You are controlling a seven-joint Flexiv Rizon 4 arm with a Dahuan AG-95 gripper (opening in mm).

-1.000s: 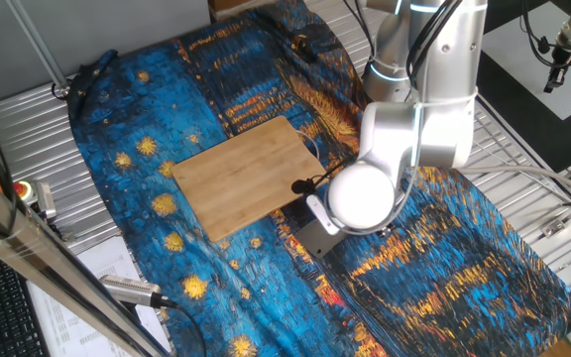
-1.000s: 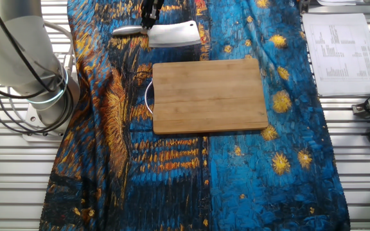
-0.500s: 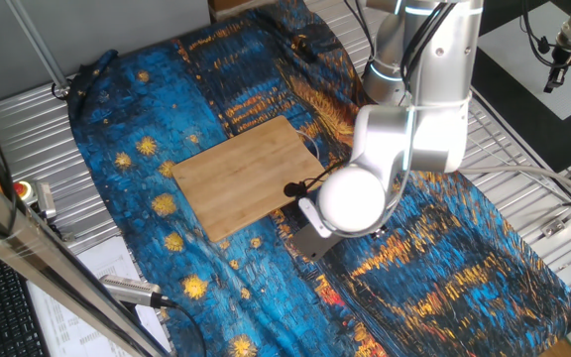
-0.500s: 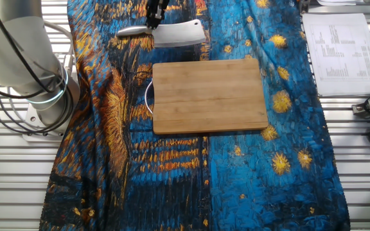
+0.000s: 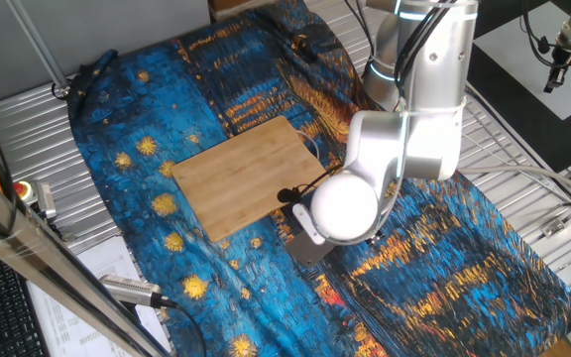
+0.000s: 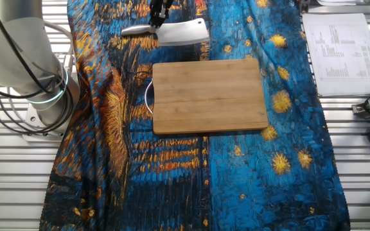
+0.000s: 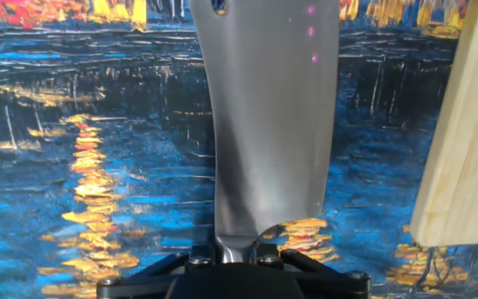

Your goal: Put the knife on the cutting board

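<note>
Cleaver held aloft just beside the bamboo board, not yet over it.

In the other fixed view, the gripper is seen closed on the knife where handle meets blade, the long axis running parallel to the near edge of the cutting board; the board lies to the blade's broad side.

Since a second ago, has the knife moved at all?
Yes. In the other fixed view the knife, held by the gripper, has shifted rightward along the far edge of the cutting board, not yet over it.
</note>
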